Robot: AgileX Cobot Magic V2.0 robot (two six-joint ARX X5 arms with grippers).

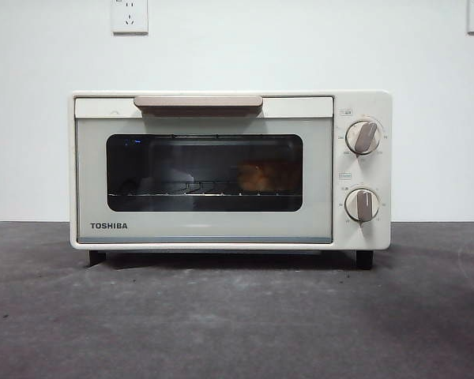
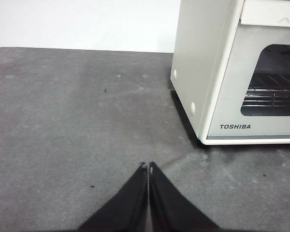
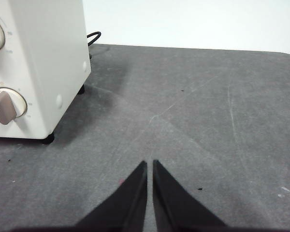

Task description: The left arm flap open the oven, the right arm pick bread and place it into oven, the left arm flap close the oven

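Note:
The cream-white TOSHIBA oven (image 1: 221, 229) stands in the middle of the grey table with its glass door shut and its beige handle (image 1: 197, 103) at the top. The golden bread (image 1: 262, 177) lies on the rack inside, at the right behind the window. My left gripper (image 2: 148, 167) is shut and empty, low over the table off the oven's left front corner (image 2: 208, 96). My right gripper (image 3: 150, 166) is shut and empty, over the table off the oven's knob side (image 3: 48, 63). Neither arm shows in the front view.
Two beige knobs (image 1: 363, 136) sit on the oven's right panel. A black cable (image 3: 93, 36) runs behind the oven. A white wall with two power sockets (image 1: 129, 15) stands behind. The grey table mat (image 1: 237, 324) stretches in front of the oven.

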